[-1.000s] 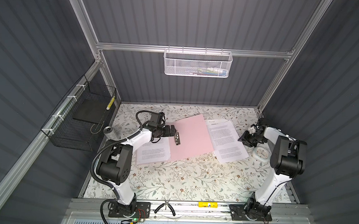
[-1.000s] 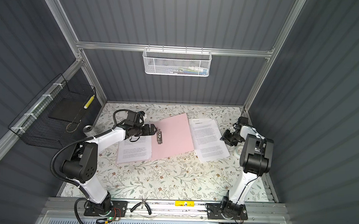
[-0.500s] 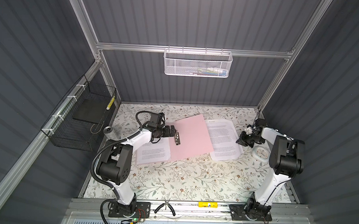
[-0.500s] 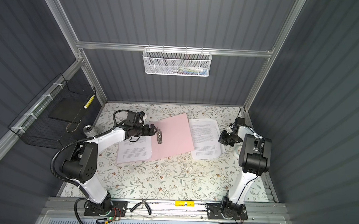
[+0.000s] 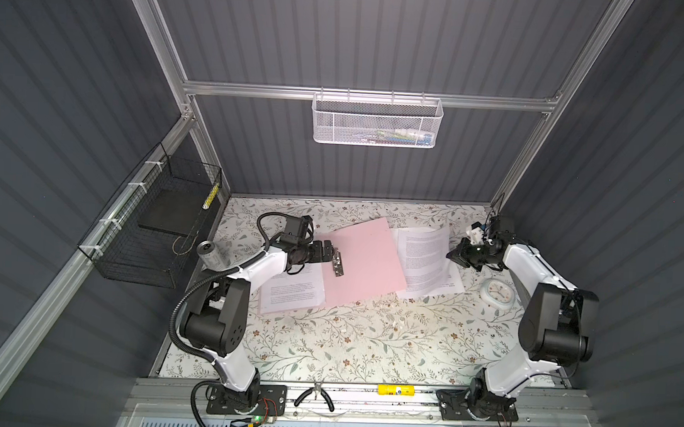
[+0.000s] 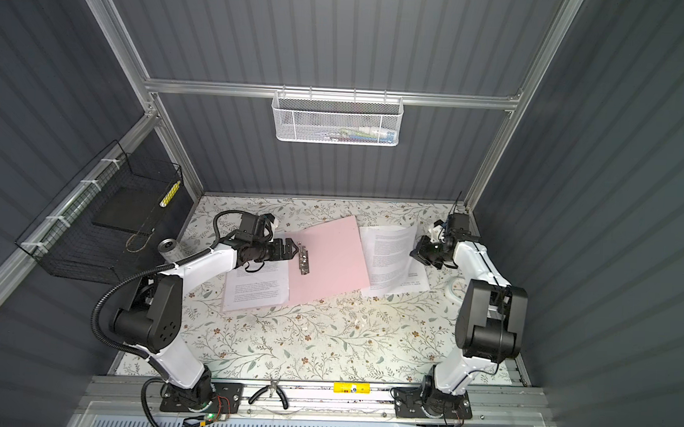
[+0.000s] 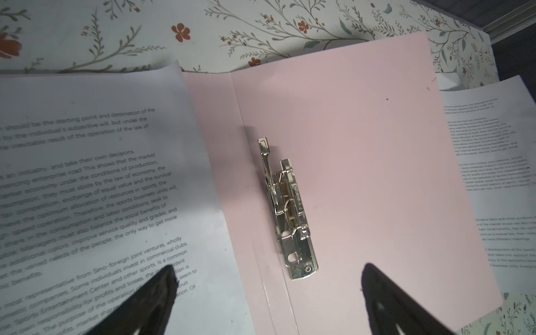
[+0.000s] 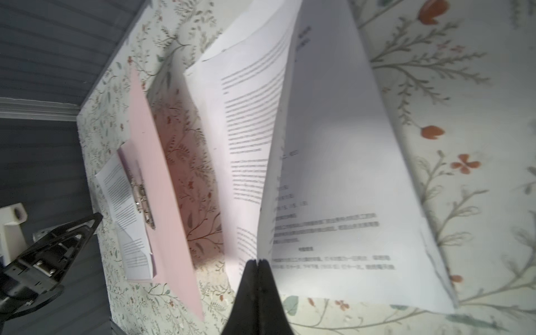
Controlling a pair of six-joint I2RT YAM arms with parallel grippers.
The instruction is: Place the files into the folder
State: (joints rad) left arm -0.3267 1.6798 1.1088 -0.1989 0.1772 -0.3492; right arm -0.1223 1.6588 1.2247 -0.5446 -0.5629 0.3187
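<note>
The pale pink folder [image 5: 364, 264] lies open on the floral desk [image 5: 366, 336], a little toward the back and set at an angle, with its right leaf tilted up. Its silver lever clip [image 7: 290, 214] sits beside the fold. One printed white sheet [image 7: 87, 174] rests on the folder's left leaf, and its lower part reaches past the pink edge.

The left fingers [image 7: 388, 301] are spread wide and hold nothing. They hover just above the folder, either side of the clip's near end.

The rest of the files [image 5: 426, 259] lie just to the right of the folder, with a strip of bare desk between their inner edge and its raised right leaf. The right fingers [image 8: 258, 290] are pressed together on the stack's outer edge. There the paper rises from their tips in a ridge, while lower sheets stay flat on the desk.

A small white clock [image 5: 497, 293] lies near the right arm. A metal can [image 5: 211, 254] stands at the desk's left edge.
</note>
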